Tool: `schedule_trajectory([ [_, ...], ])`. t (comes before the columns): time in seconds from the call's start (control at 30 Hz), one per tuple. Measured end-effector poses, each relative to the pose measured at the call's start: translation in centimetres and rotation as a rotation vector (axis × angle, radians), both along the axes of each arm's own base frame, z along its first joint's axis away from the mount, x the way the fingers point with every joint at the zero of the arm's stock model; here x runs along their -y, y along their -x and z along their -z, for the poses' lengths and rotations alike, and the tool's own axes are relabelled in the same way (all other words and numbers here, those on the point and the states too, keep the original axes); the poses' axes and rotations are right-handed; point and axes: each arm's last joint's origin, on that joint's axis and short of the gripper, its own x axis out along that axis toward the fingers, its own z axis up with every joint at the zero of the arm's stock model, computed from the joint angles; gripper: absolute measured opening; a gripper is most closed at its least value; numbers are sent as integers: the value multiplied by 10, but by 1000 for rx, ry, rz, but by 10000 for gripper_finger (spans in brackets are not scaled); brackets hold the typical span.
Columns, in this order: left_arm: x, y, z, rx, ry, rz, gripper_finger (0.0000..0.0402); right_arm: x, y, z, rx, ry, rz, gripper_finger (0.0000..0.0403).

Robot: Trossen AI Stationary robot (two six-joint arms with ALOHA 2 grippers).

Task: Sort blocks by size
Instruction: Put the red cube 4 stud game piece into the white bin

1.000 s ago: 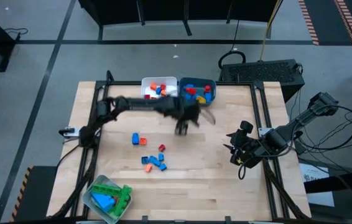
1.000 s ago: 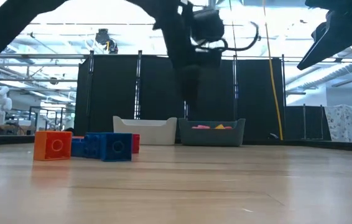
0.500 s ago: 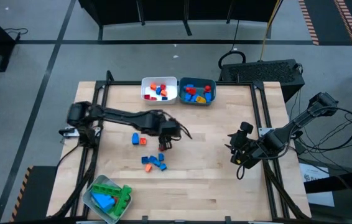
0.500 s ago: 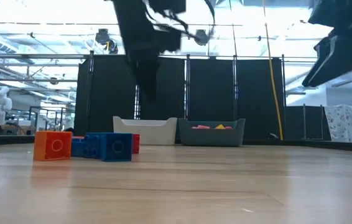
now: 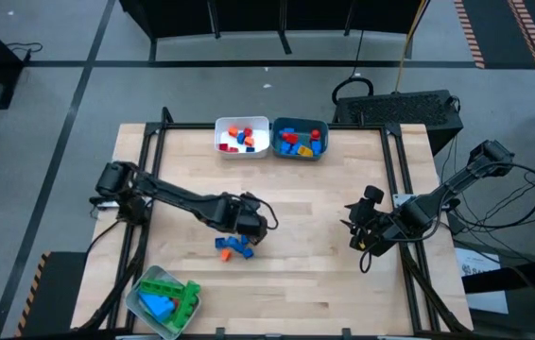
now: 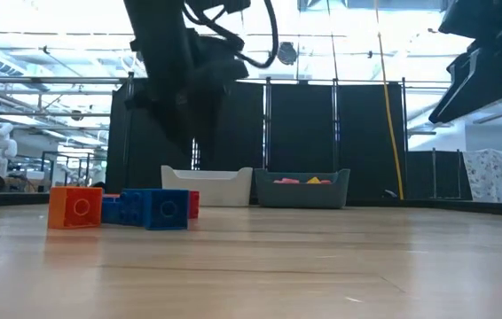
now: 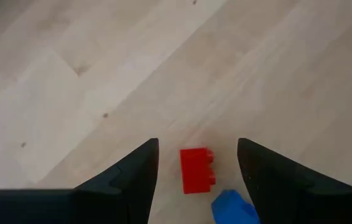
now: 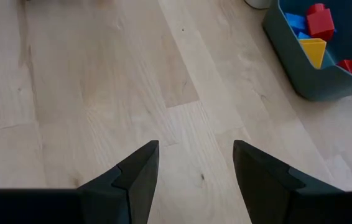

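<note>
Left gripper [image 7: 196, 163] swung back from bins to loose blocks [image 5: 232, 246] at table centre; now hovering wide, empty, straddling red block [image 7: 197, 170]. Next pick likely. Right gripper [image 8: 194, 155] idle, wide, at right edge.

Light wooden table [image 5: 324, 198] with three bins and loose blocks on it

From my console I see the white bin [image 5: 242, 137] and the teal bin [image 5: 300, 139] standing side by side at the far edge, touching or nearly so, each holding mixed bricks, while a clear-grey bin [image 5: 162, 299] with green and blue pieces sits at the near left corner; a small cluster of blue and orange blocks [image 5: 233, 247] lies on the bare planks near the middle, and my left wrist camera shows one red brick [image 7: 197, 170] flat on the wood just beside a blue one [image 7: 233, 207]
</note>
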Motion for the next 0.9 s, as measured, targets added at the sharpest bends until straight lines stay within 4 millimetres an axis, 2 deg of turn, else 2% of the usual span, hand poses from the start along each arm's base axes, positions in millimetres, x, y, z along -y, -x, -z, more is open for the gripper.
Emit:
schedule_trajectory([
  [0.33,10,-9,59,-162,-22,-20,218,0,-1,0,6,-5,0,192],
  [0.4,10,-11,65,-177,-27,-24,218,0,-1,0,6,-5,0,192],
  [0.47,11,-12,69,-187,-31,-23,211,0,-1,0,6,-5,0,192],
  [0.53,11,-12,71,-194,-25,-12,188,0,0,0,6,-5,0,192],
  [0.67,11,-12,68,-190,-13,13,95,0,0,0,5,-4,0,192],
  [0.8,10,-13,63,-221,-51,107,96,0,0,0,2,-2,-1,192],
  [0.9,-6,-20,56,-261,-115,165,96,0,0,0,-1,1,-2,192],
])
